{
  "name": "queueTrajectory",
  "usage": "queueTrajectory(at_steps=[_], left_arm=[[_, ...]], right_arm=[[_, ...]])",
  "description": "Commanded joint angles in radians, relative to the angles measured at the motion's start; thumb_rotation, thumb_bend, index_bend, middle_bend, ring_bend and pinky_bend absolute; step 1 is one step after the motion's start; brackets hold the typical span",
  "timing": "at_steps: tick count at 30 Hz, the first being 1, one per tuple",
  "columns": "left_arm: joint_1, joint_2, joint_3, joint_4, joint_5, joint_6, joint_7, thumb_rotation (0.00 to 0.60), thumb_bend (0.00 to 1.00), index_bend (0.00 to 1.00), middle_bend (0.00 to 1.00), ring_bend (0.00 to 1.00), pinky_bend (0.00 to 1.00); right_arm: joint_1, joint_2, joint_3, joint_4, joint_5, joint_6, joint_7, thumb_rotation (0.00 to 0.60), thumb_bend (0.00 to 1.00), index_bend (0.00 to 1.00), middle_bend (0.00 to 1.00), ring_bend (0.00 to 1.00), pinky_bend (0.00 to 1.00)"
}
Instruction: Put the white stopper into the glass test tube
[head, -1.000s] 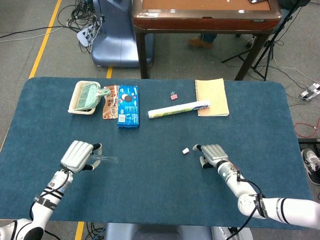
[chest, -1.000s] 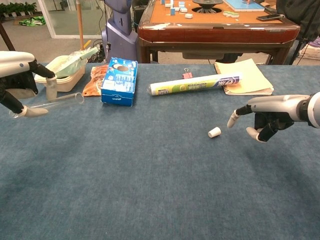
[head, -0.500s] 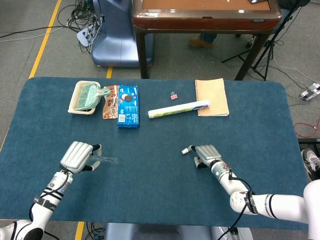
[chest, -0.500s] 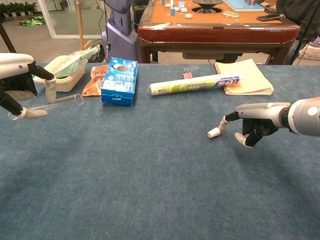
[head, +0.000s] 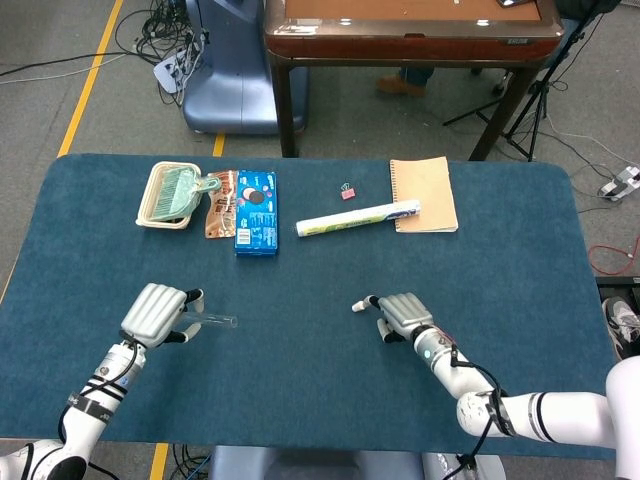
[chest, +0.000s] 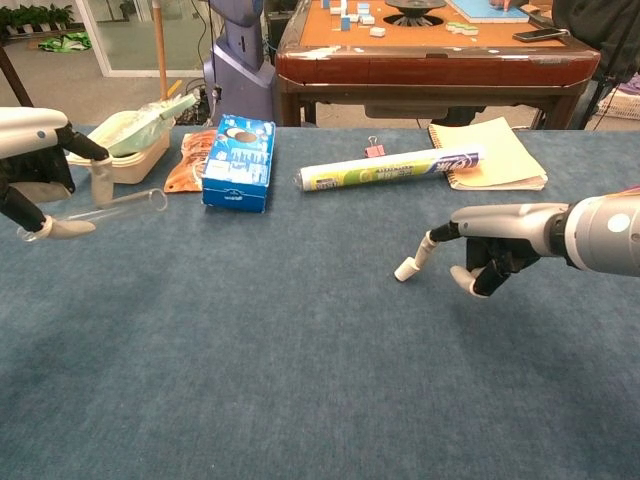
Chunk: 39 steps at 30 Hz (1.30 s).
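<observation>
The white stopper (head: 357, 306) (chest: 405, 270) lies on the blue table near the middle. My right hand (head: 400, 312) (chest: 495, 245) is just to its right, one outstretched fingertip touching the stopper while the thumb hangs apart below; nothing is gripped. At the left, my left hand (head: 155, 310) (chest: 40, 170) holds the glass test tube (head: 215, 319) (chest: 125, 204) roughly level above the table, its open mouth pointing right toward the centre.
Along the far side stand a basket with a green brush (head: 170, 193), a snack packet (head: 220, 203), a blue box (head: 256, 210), a rolled tube (head: 357, 217), a pink clip (head: 347, 191) and a tan notebook (head: 424, 193). A wooden table (head: 400, 30) stands beyond.
My right hand has slid left, its fingertip reaching the stopper and nudging it leftward across the cloth. The left hand and test tube have stayed put.
</observation>
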Motion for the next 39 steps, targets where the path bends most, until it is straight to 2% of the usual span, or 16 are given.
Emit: queueTrajectory(at_steps=[1,9,11,14,16,17,19,25,39], left_arm=[[0.001,0.001,0.0,0.0,0.001,0.001,-0.002,0.6,0.26,0.63,1.0,1.0,1.0],[0.008,0.005,0.002,-0.003,0.016,0.008,-0.012,0.6,0.26,0.63,1.0,1.0,1.0],[0.01,0.007,0.003,-0.006,0.02,0.01,-0.016,0.6,0.26,0.63,1.0,1.0,1.0],[0.012,0.007,0.004,-0.011,0.028,0.011,-0.019,0.6,0.26,0.63,1.0,1.0,1.0],[0.012,0.008,0.004,-0.015,0.033,0.013,-0.018,0.6,0.26,0.63,1.0,1.0,1.0],[0.012,0.009,0.004,-0.016,0.033,0.013,-0.017,0.6,0.26,0.63,1.0,1.0,1.0],[0.012,0.01,0.003,-0.02,0.034,0.013,-0.016,0.6,0.26,0.63,1.0,1.0,1.0],[0.012,0.013,0.002,-0.025,0.03,0.01,-0.013,0.6,0.26,0.63,1.0,1.0,1.0],[0.013,0.009,0.0,-0.016,0.022,0.003,-0.013,0.6,0.26,0.63,1.0,1.0,1.0]], right_arm=[[0.004,0.001,-0.003,-0.006,0.0,0.005,-0.002,0.593,0.77,0.21,1.0,1.0,1.0],[-0.022,0.029,0.017,-0.057,-0.062,0.066,0.042,0.593,0.76,0.21,1.0,1.0,1.0],[-0.034,0.028,0.029,-0.059,-0.089,0.099,0.055,0.592,0.69,0.21,1.0,1.0,1.0],[-0.054,-0.008,0.043,-0.028,-0.139,0.178,0.054,0.597,0.47,0.24,1.0,1.0,1.0],[-0.065,-0.05,0.047,0.01,-0.175,0.238,0.035,0.6,0.3,0.32,1.0,1.0,1.0],[-0.067,-0.064,0.049,0.022,-0.181,0.251,0.027,0.6,0.28,0.35,1.0,1.0,1.0],[-0.066,-0.087,0.057,0.041,-0.181,0.258,0.016,0.6,0.27,0.4,1.0,1.0,1.0],[-0.048,-0.129,0.066,0.078,-0.159,0.243,-0.05,0.6,0.2,0.43,1.0,1.0,1.0],[-0.012,-0.212,0.089,0.174,-0.073,0.182,-0.124,0.6,0.2,0.44,1.0,1.0,1.0]])
